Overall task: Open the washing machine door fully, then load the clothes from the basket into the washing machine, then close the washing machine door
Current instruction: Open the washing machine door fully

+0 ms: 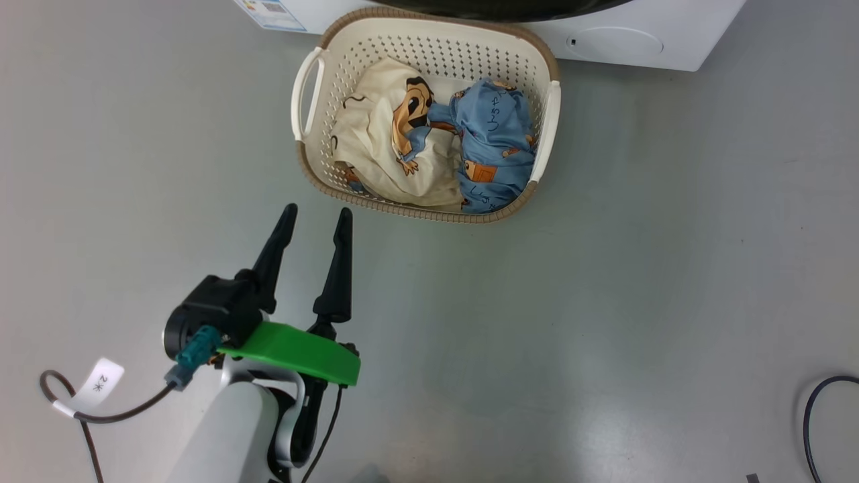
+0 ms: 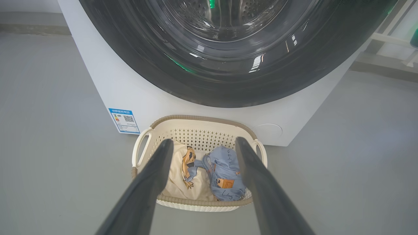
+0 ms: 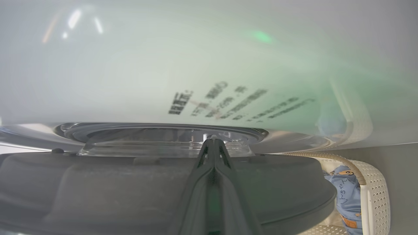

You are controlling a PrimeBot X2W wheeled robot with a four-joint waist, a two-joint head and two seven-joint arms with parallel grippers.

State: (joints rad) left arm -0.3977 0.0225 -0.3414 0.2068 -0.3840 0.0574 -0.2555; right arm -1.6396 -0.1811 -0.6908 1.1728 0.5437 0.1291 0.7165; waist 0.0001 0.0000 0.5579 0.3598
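Note:
The cream basket (image 1: 416, 211) stands on the floor against the white washing machine (image 1: 637, 47). The clothes lie inside it, a cream garment (image 1: 376, 141) on the left and a blue one (image 1: 493, 141) on the right. My left gripper (image 1: 317, 211) hangs open and empty just short of the basket's near rim. In the left wrist view it frames the basket (image 2: 202, 118) under the washing machine door (image 2: 228, 85). My right gripper (image 3: 213, 138) is shut and empty. It lies along the door's grey inner side (image 3: 130, 189), its tip by the glass bowl. A gap separates the door from the white front (image 3: 130, 81).
A blue label sticker (image 2: 124, 120) and a round service flap (image 2: 269, 130) mark the machine's lower front. A tagged cable (image 1: 100, 382) trails from my left arm. Another dark cable (image 1: 815, 402) loops at the lower right. Grey floor stretches on both sides of the basket.

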